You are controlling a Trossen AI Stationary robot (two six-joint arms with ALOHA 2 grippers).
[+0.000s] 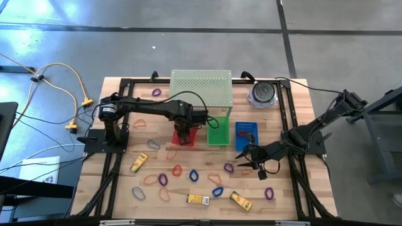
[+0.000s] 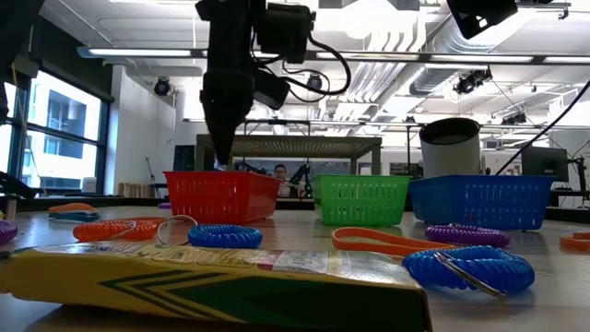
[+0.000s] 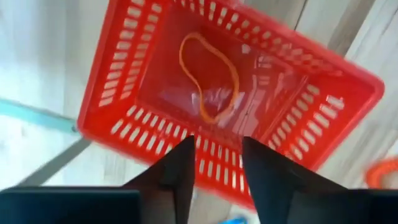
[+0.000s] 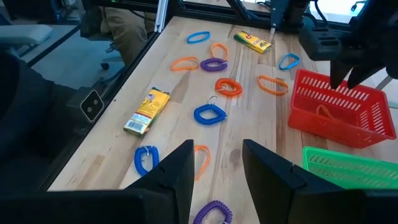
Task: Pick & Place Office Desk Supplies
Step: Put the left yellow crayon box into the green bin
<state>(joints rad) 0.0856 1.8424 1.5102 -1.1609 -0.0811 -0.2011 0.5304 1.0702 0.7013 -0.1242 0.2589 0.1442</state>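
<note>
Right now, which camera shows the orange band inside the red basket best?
The left wrist view: it looks straight down into the red basket, with the whole orange band on its floor. The right wrist view shows part of it through the wall. The high view hides it under the arm; the low view shows only the basket's wall.

The left arm reaches in from its base at the table's left edge, forearm level, wrist bent so the left gripper points straight down. Its two dark fingers stand slightly parted with an empty gap between them. The right arm runs from the right edge, folded low at the elbow, forearm sloping toward the table's middle. The right gripper slants well above the table, fingers parted, nothing between them.
</note>
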